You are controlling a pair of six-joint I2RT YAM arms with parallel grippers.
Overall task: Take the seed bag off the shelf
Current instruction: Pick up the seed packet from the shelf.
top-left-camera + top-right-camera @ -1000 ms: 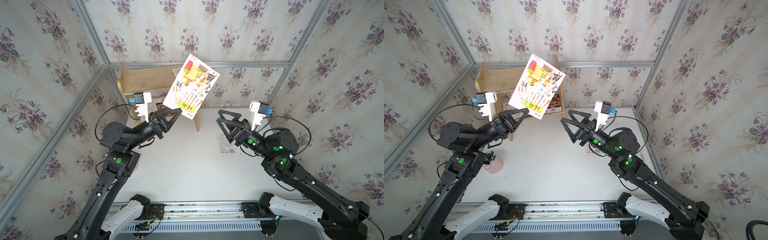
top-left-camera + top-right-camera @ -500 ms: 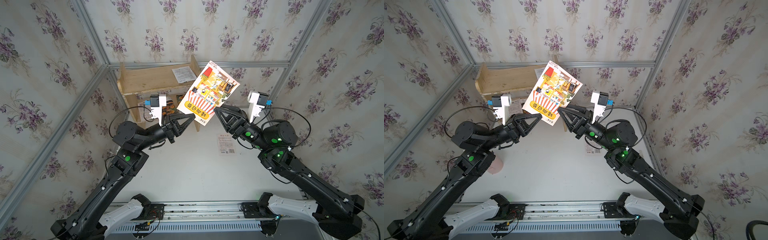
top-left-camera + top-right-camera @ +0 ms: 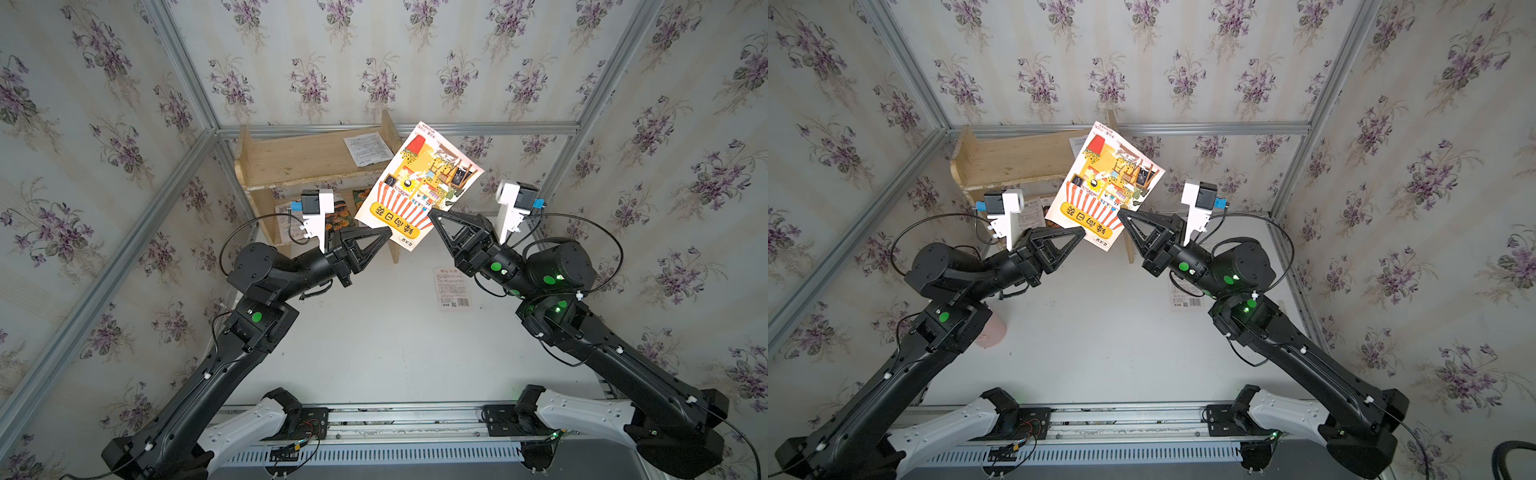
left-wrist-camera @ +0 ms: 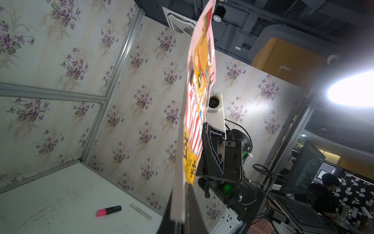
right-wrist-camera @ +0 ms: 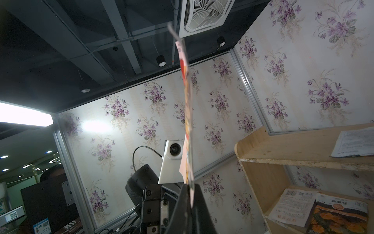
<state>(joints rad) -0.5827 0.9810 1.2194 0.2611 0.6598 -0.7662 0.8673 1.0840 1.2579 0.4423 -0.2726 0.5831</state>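
The seed bag (image 3: pixel 419 187), a flat packet printed in yellow, red and white stripes, hangs in the air in front of the shelf's right side panel in both top views (image 3: pixel 1104 183). My left gripper (image 3: pixel 388 232) is shut on its lower left corner, and my right gripper (image 3: pixel 432 212) is shut on its lower right edge. In the left wrist view the bag (image 4: pixel 199 81) rises edge-on from my shut left gripper (image 4: pixel 182 187). The right wrist view shows the bag (image 5: pixel 187 101) pinched in my right gripper (image 5: pixel 190 185). The shelf (image 3: pixel 307 160) of pale wood stands at the back left.
A white leaflet (image 3: pixel 368 148) lies on the shelf's top board. Three packets (image 5: pixel 340 214) (image 5: pixel 291 206) lie on its lower tier. Another packet (image 3: pixel 452 288) lies flat on the table under my right arm. A pink cup (image 3: pixel 990 332), a pink highlighter (image 4: pixel 108 210) and a white pen (image 4: pixel 141 211) are also there.
My left arm carried the bag to the right, away from the shelf. My right gripper came up to the bag open and shut on its lower right edge.
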